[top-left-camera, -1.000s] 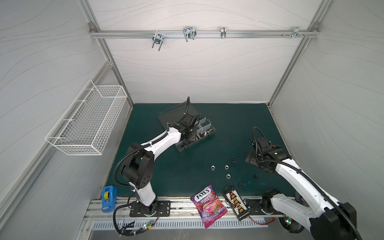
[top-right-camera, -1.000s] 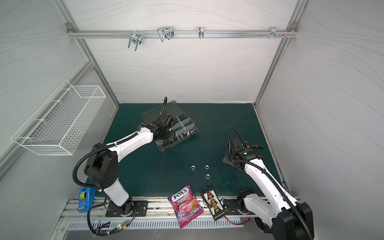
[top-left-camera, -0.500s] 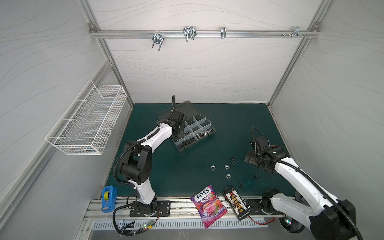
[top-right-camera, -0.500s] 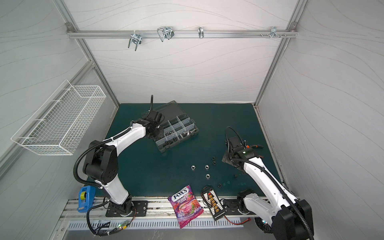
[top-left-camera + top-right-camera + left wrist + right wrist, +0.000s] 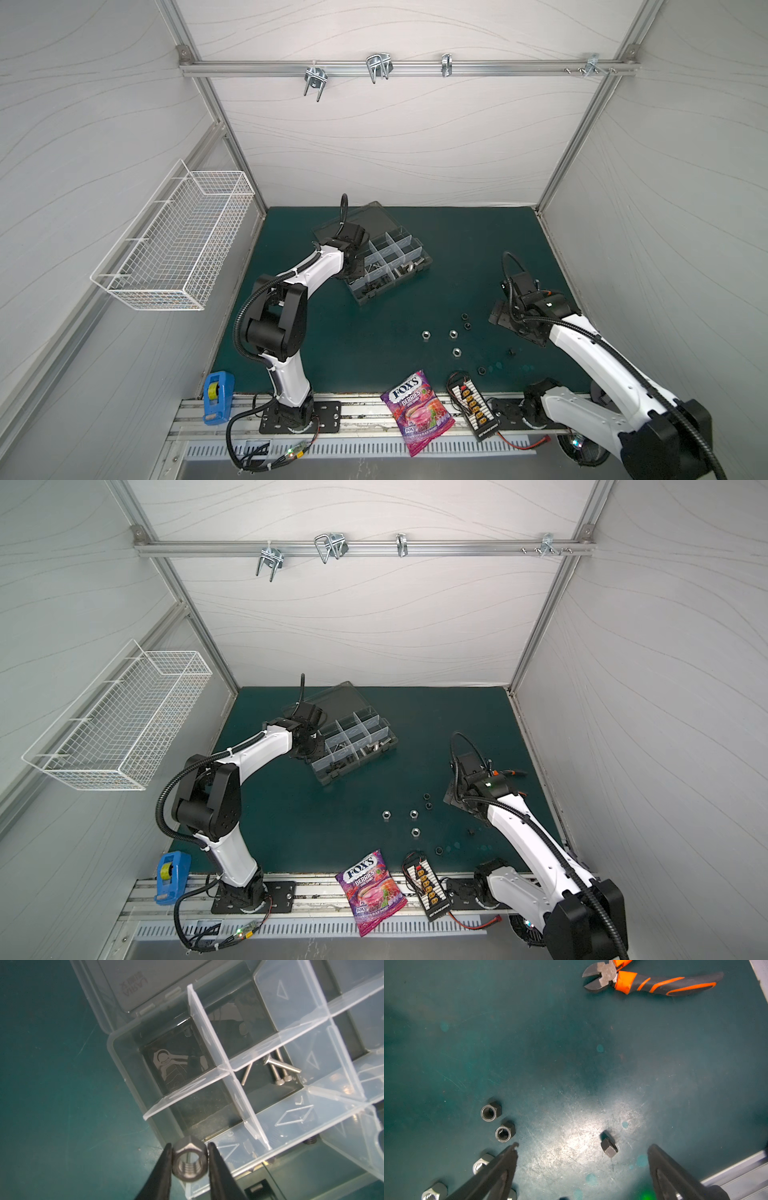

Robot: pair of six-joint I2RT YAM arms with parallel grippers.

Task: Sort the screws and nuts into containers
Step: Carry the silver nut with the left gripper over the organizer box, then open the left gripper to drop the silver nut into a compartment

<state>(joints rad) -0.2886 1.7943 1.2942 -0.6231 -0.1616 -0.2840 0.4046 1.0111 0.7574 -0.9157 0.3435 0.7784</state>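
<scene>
My left gripper (image 5: 190,1145) is shut on a silver nut (image 5: 190,1167) at the near-left rim of the smoky organizer box (image 5: 424,266), beside an empty container (image 5: 201,1118). Another container holds thin silver screws (image 5: 276,1070). In both top views this gripper (image 5: 353,266) sits at the box's left side. My right gripper (image 5: 583,1146) is open wide well above the mat, with a small black hex piece (image 5: 609,1147) lying below, seen between its fingers. Two black nuts (image 5: 491,1111) and silver nuts (image 5: 480,1164) lie beside its one finger. Three silver nuts (image 5: 453,333) lie mid-mat.
Orange-handled cutters (image 5: 652,980) lie on the mat beyond my right gripper. A candy bag (image 5: 415,409) and a connector board (image 5: 471,405) sit at the front edge. A white wire basket (image 5: 178,245) hangs on the left wall. The box lid (image 5: 361,220) lies open behind.
My left gripper has swung with the nut from over the middle of the box to its left side. The right arm has hardly moved.
</scene>
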